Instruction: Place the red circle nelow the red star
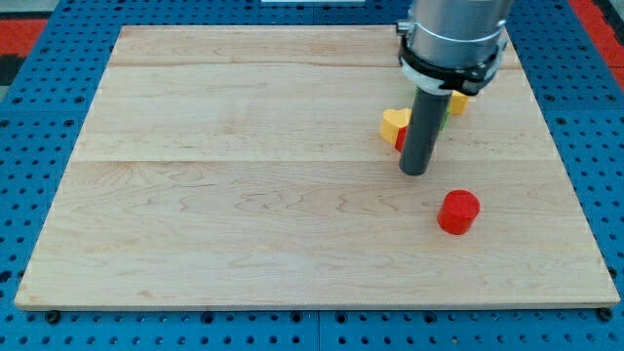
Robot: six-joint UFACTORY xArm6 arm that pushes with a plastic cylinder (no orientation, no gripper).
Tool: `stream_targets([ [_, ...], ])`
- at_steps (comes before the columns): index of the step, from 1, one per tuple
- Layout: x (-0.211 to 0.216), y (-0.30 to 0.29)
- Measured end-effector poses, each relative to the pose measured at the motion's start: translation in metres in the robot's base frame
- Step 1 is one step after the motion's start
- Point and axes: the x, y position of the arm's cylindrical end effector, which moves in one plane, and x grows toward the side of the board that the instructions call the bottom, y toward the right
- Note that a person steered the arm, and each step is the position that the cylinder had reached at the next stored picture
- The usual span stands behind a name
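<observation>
The red circle [458,212], a short red cylinder, lies on the wooden board [244,195] at the view's lower right. My tip [414,172] rests on the board a little up and to the left of it, not touching it. Just behind the rod a sliver of a red block [401,137] shows, mostly hidden; its shape cannot be made out. A yellow block [394,124] sits against it on the left.
A second yellow block [457,101] and a thin strip of green [446,115] peek out to the right of the rod, under the arm's grey collar [454,39]. Blue pegboard surrounds the board.
</observation>
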Motion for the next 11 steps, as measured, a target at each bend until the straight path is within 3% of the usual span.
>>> stream_targets([
  [1, -0.021, 0.005],
  [2, -0.015, 0.018],
  [4, 0.073, 0.105],
  [6, 0.063, 0.012],
  [7, 0.063, -0.005],
  [8, 0.080, -0.042],
  [11, 0.000, -0.015],
])
